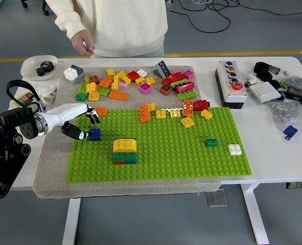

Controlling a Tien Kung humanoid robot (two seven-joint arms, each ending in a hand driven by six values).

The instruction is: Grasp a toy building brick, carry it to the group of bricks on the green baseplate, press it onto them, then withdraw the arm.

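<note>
Left hand (82,122): fingers spread around blue brick (94,134), touching
Brick stack (124,151): at brick's 4 o'clock
Baseplate (191,153): green

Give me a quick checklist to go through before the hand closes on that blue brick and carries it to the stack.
1. Left hand at the blue brick: ok, fingers open around it.
2. Firm grasp on brick: cannot tell; contact unclear.
3. Brick stack on green baseplate upright, yellow top free: ok.
4. Baseplate between brick and stack unobstructed: ok.
5. Person's hand away from the work area: ok, held at the table's far side.
6. Right hand: cannot tell, out of view.
</note>
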